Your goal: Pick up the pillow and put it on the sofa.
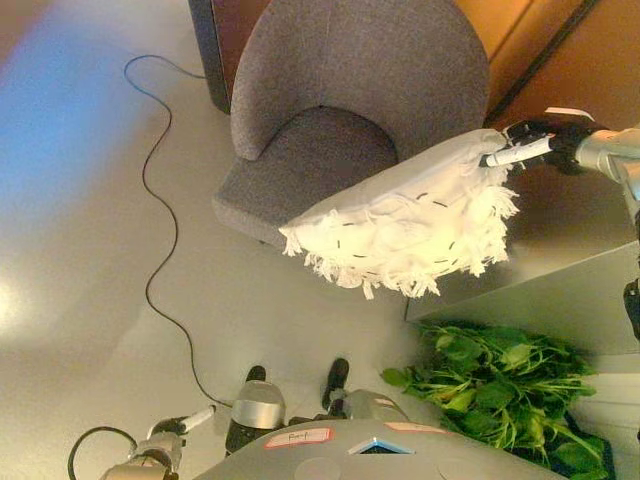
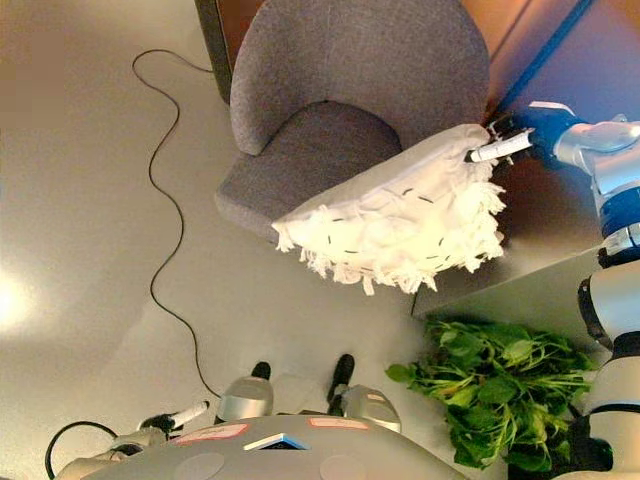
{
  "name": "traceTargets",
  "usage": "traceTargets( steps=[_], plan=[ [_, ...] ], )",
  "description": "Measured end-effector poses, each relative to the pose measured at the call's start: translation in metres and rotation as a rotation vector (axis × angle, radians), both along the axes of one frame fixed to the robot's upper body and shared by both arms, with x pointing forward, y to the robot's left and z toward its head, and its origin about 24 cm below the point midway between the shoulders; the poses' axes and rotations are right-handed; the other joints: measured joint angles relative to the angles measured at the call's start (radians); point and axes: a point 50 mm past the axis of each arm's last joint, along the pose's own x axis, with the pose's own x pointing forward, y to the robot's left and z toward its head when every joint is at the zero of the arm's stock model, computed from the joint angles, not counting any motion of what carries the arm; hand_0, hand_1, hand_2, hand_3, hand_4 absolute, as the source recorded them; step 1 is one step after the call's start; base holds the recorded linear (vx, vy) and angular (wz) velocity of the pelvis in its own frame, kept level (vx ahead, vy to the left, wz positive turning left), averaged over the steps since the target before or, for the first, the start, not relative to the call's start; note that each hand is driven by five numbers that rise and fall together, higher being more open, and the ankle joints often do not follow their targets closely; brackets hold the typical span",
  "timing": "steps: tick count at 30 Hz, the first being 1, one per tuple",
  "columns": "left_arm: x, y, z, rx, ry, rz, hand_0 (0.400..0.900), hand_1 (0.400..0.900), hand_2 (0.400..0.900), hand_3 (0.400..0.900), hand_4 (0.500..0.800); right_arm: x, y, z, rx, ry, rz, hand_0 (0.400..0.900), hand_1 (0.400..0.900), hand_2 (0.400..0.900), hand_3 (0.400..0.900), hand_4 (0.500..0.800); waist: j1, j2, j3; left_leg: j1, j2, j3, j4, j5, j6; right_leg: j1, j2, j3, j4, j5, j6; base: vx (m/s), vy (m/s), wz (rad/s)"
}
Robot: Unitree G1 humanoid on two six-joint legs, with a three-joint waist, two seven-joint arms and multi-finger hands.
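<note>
A white fringed pillow (image 1: 405, 220) with small dark dashes hangs in the air, its left end over the front right edge of the grey sofa chair's (image 1: 330, 130) seat. My right hand (image 1: 530, 142) pinches the pillow's upper right corner, fingers curled on it; it also shows in the right eye view (image 2: 510, 140). My left hand (image 1: 185, 422) is low at the bottom left near the floor, away from the pillow, with a white-tipped finger straight.
A green leafy plant (image 1: 500, 385) stands at the lower right. A grey low surface (image 1: 560, 280) lies under and right of the pillow. A black cable (image 1: 165, 210) snakes over the floor left of the chair. Dark wooden panels stand behind the chair.
</note>
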Motion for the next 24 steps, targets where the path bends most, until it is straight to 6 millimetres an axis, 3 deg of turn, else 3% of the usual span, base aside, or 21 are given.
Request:
traceTargets(
  steps=[4, 9, 14, 15, 16, 24],
  plan=[
    [0.007, -0.003, 0.0, -0.001, -0.044, -0.032, 0.9, 0.9, 0.9, 0.9, 0.8, -0.002, -0.006, 0.002, 0.008, 0.014, -0.053, 0.4, 0.4, 0.4, 0.4, 0.5, 0.027, 0.028, -0.007, -0.054, 0.012, -0.016, 0.023, 0.001, -0.011, -0.017, 0.006, -0.032, 0.0, -0.009, -0.004, -0.05, -0.159, 0.32],
    [0.017, 0.004, 0.003, 0.018, -0.105, -0.053, 0.9, 0.9, 0.9, 0.9, 0.8, 0.007, -0.005, 0.032, -0.027, -0.077, -0.098, 0.4, 0.4, 0.4, 0.4, 0.5, 0.051, 0.074, 0.012, -0.168, 0.015, -0.046, 0.043, 0.034, -0.027, -0.102, 0.004, -0.076, 0.001, 0.007, -0.013, -0.16, -0.132, 0.28],
    [0.013, 0.004, 0.003, 0.007, -0.125, -0.048, 0.9, 0.9, 0.9, 0.9, 0.8, 0.014, 0.002, 0.062, -0.011, -0.191, -0.108, 0.4, 0.4, 0.4, 0.4, 0.5, 0.079, 0.142, 0.057, -0.209, 0.031, -0.041, 0.028, 0.068, -0.037, -0.132, 0.006, -0.111, 0.001, 0.012, -0.021, -0.05, -0.041, 0.19],
    [0.011, 0.004, 0.003, 0.005, -0.13, -0.038, 0.9, 0.9, 0.9, 0.9, 0.8, 0.015, 0.002, 0.066, 0.002, -0.208, -0.113, 0.425, 0.425, 0.425, 0.425, 0.515, 0.082, 0.149, 0.062, -0.213, 0.031, -0.041, 0.028, 0.07, -0.038, -0.132, 0.005, -0.117, 0.0, 0.011, -0.022, 0.03, -0.026, 0.11],
    [0.011, 0.004, 0.003, 0.004, -0.132, -0.034, 0.9, 0.9, 0.9, 0.9, 0.8, 0.015, 0.002, 0.069, 0.001, -0.223, -0.122, 0.9, 0.9, 0.9, 0.9, 0.8, 0.085, 0.153, 0.065, -0.218, 0.031, -0.041, 0.028, 0.073, -0.038, -0.132, 0.004, -0.126, 0.0, 0.01, -0.024, 0.06, -0.033, 0.1],
    [0.02, 0.004, 0.005, 0.006, -0.189, -0.049, 0.9, 0.9, 0.9, 0.9, 0.8, 0.011, -0.01, 0.083, 0.003, -0.27, -0.238, 0.9, 0.9, 0.9, 0.9, 0.8, 0.102, 0.152, 0.087, -0.208, 0.036, -0.034, 0.027, 0.076, -0.038, -0.106, 0.005, -0.134, 0.0, 0.002, -0.028, 0.06, -0.024, 0.04]
  ],
)
